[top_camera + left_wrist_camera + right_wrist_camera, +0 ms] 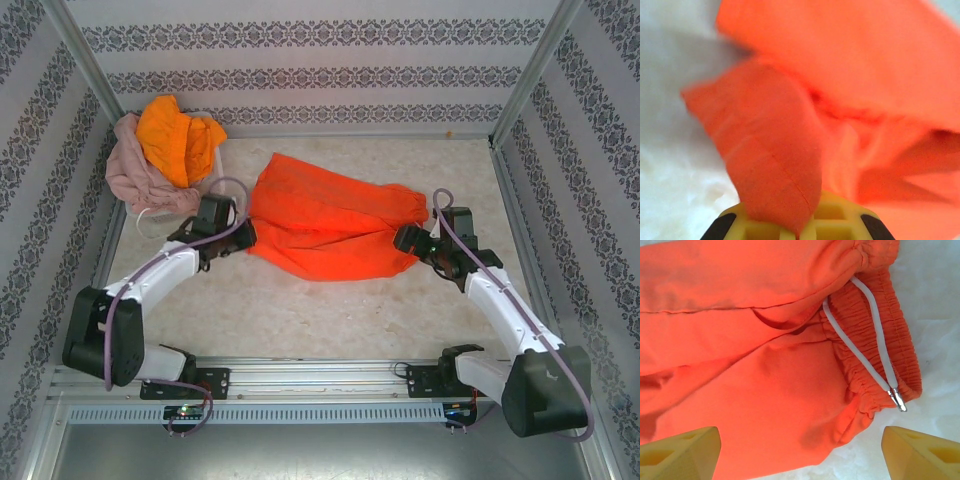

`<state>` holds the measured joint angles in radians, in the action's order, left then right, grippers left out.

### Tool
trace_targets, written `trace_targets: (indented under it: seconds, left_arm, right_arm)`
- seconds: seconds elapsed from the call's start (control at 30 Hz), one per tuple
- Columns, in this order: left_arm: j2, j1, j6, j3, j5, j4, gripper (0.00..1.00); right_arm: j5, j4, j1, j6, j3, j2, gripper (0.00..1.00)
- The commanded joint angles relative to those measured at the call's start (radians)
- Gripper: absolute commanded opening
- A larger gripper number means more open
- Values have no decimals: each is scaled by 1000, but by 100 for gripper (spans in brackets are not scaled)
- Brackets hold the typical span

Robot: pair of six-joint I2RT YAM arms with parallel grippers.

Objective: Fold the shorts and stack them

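Pink shorts (135, 170) and yellow-orange shorts (178, 135) sit heaped over the basket (148, 222) at far left, so the job looks to be on its first fold. Just right of them the left arm reaches forward, bent low, its left pincer (800, 227) clenched on a fold at the leg end of the red-orange shorts (330, 225), which lie spread across the middle of the counter (330, 310). On the right, the right arm angles inward with the right pincer (800, 455) released above the waistband (900, 340) and drawstring (880, 337); it probably needs to close there next so both arms can lift and fold together.
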<state>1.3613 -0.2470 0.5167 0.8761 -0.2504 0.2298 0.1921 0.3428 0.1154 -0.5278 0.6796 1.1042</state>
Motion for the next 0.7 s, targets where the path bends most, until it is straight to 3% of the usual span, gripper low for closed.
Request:
trace_targets:
  seconds: [0.0, 0.1, 0.3, 0.43, 0.53, 0.6, 0.67]
  left_arm:
    - [-24, 2, -56, 158, 9, 144, 0]
    - [50, 2, -93, 305, 15, 240, 0]
    - [354, 2, -144, 635, -21, 367, 5]
    - [641, 5, -197, 959, -37, 520, 21]
    - [822, 19, -210, 1183, -141, 597, 29]
    - [850, 30, -202, 1233, -183, 592, 37]
    - [775, 31, -199, 1157, -181, 519, 51]
  right_arm:
    - [-2, -21, 13, 22, 14, 37, 83]
    - [5, -34, 17, 13, 18, 68, 81]
    - [15, -38, 25, -12, 28, 89, 80]
    - [36, -48, 28, -53, 16, 67, 79]
    - [55, -69, 35, -95, -1, 48, 79]
    - [53, -71, 36, -120, -8, 41, 78]
    - [34, -69, 37, -159, -23, 34, 75]
